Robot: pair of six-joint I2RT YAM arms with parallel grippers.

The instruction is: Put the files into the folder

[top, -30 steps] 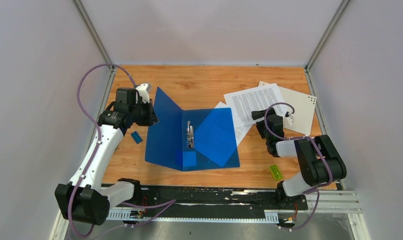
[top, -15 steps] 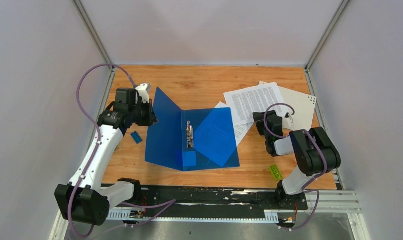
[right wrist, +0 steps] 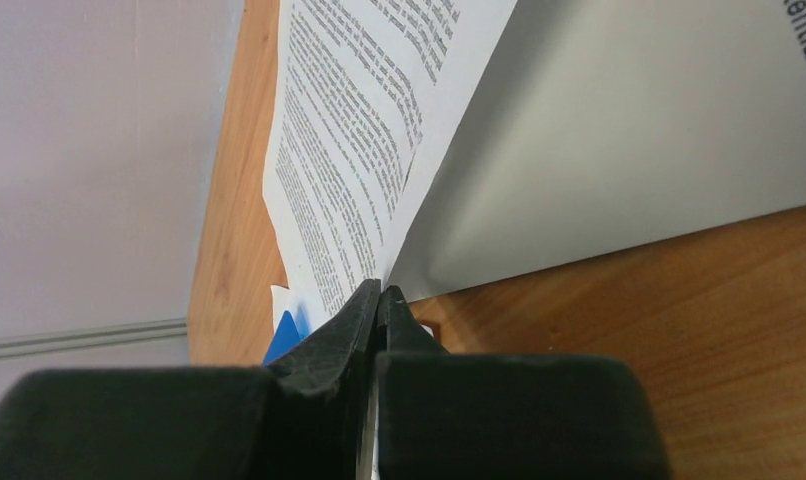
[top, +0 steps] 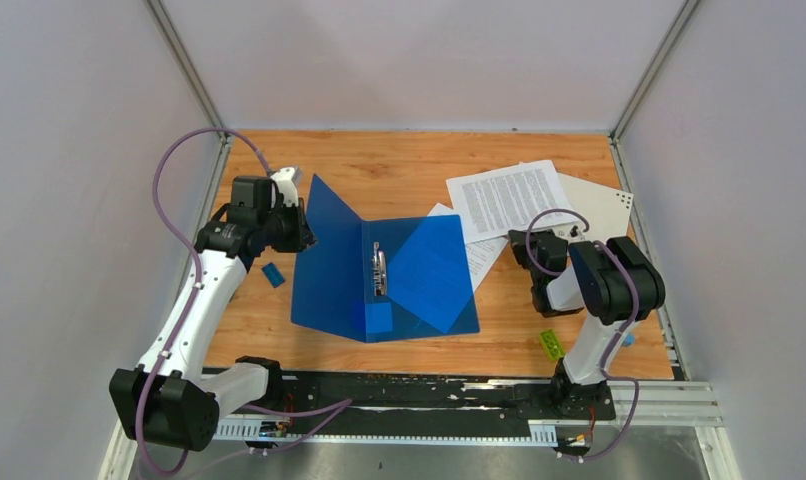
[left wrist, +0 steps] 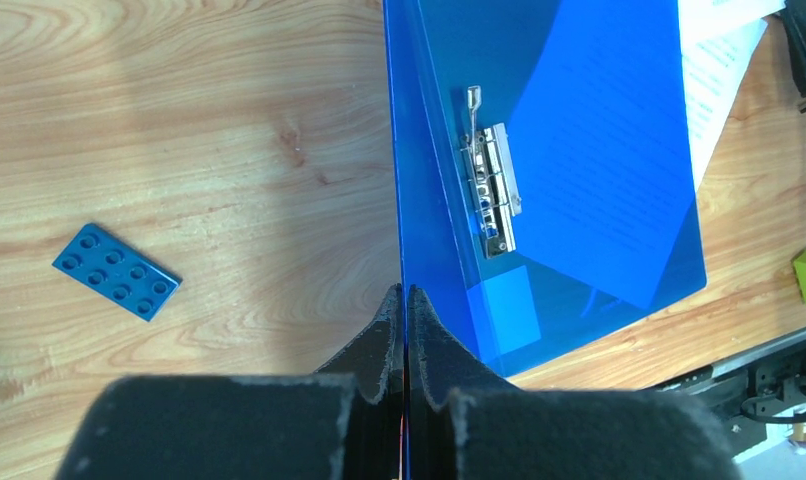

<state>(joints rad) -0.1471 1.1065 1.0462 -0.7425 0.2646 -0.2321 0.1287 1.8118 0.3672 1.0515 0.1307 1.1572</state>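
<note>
**Both grippers pinched shut: left on the folder, right on a sheet**

Your left arm reaches forward from its base along the table's left side. The left gripper [left wrist: 406, 298] has its fingers pressed together on the edge of the blue folder [top: 419, 285], holding the left flap tilted up off the wood. The rest of the folder lies open and flat, with its metal clip [left wrist: 491, 195] along the spine.

Your right arm is folded tightly, elbow raised high and wrist dropped low toward the table. The right gripper [right wrist: 381, 293] is clamped on the near edge of the upper sheet [top: 506, 198], which arches up from a pale grey cover [right wrist: 639, 140] beneath it. The files are both right of the folder. The upper sheet lies across the grey cover, and the second sheet [top: 485, 252] sits partly under the folder's translucent right flap.

On the wooden table [top: 399, 165], a blue brick [left wrist: 116, 272] rests left of the folder and a green brick [top: 552, 345] lies near the front edge by your right arm. Plain pale walls enclose the table.
</note>
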